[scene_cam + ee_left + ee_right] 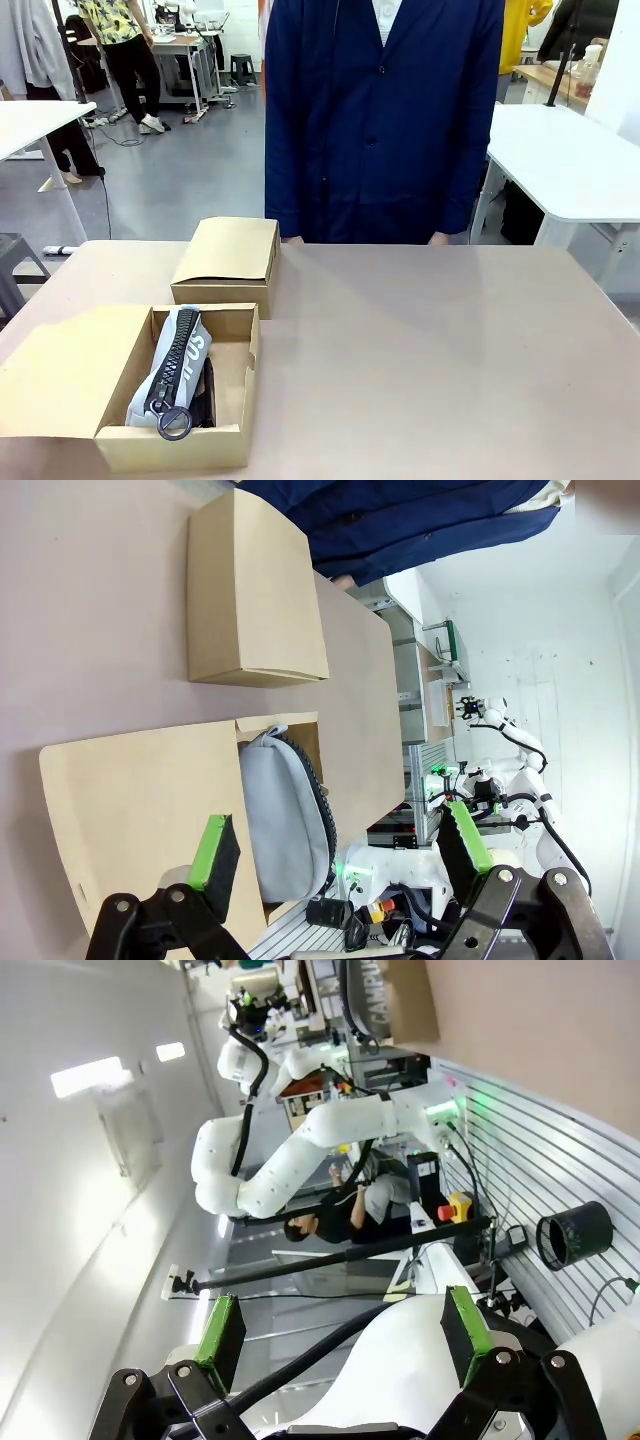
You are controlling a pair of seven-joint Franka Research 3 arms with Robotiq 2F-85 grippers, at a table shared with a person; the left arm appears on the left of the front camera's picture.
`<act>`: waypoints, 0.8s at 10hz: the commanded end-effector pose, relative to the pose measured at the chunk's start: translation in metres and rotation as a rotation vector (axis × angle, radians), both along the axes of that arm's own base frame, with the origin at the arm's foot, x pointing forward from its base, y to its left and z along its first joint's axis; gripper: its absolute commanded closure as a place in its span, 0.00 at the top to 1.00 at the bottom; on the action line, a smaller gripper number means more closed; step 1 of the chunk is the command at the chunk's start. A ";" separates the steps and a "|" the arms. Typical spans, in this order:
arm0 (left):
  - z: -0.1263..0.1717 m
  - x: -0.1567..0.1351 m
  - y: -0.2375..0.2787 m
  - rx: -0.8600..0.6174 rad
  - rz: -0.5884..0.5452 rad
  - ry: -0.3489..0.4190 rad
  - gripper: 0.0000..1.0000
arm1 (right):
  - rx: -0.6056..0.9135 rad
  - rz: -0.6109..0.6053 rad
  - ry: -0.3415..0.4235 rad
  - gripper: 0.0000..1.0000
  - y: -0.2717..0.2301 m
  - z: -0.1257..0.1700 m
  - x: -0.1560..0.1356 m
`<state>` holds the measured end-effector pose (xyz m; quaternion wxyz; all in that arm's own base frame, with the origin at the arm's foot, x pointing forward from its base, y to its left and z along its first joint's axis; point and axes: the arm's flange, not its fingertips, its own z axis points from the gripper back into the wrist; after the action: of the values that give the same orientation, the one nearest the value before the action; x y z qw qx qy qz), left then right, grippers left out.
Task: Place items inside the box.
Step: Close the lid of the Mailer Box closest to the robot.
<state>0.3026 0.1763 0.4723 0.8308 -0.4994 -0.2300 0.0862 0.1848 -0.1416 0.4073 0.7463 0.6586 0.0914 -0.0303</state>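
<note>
- The box [125, 380] sat open at the near left of the tabletop [430, 350], its flap laid flat to the left.
- The grey pouch [172, 372] lay inside, ring pull nearest me.
- The left hand [340, 855] was spread wide and held nothing.
- The right hand [343, 1338] was likewise wide and empty.
- I judged packing nearly done; any further item should be lowered beside the pouch, clear of the walls.

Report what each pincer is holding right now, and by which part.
Nothing is held. The left pincer stands open to the left of the box; the right pincer is open too, with nothing between its pads.
</note>
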 end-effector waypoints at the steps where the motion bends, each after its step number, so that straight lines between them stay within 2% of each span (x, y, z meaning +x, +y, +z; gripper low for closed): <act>1: 0.001 0.001 -0.001 -0.015 -0.003 -0.025 1.00 | 0.020 -0.016 0.016 1.00 0.000 0.006 0.001; 3: 0.000 0.000 0.000 0.000 0.000 0.000 1.00 | 0.020 -0.016 0.016 1.00 0.000 0.006 0.001; 4: 0.033 -0.007 -0.029 -0.023 -0.188 -0.212 1.00 | 0.020 -0.016 0.016 1.00 0.000 0.006 0.001; 5: 0.052 -0.017 -0.076 -0.005 -0.423 -0.454 1.00 | 0.020 -0.016 0.016 1.00 0.000 0.006 0.001; 6: 0.054 -0.025 -0.116 0.110 -0.556 -0.655 1.00 | 0.020 -0.016 0.016 1.00 0.000 0.006 0.001; 7: 0.045 -0.037 -0.145 0.296 -0.660 -0.890 1.00 | 0.020 -0.016 0.016 1.00 0.000 0.006 0.001; 8: 0.036 -0.044 -0.156 0.354 -0.754 -1.043 1.00 | 0.020 -0.016 0.016 1.00 0.000 0.006 0.001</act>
<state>0.2682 0.0257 0.5417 0.7992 -0.4460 -0.2796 -0.2901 0.1851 -0.1417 0.4069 0.7458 0.6588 0.0932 -0.0314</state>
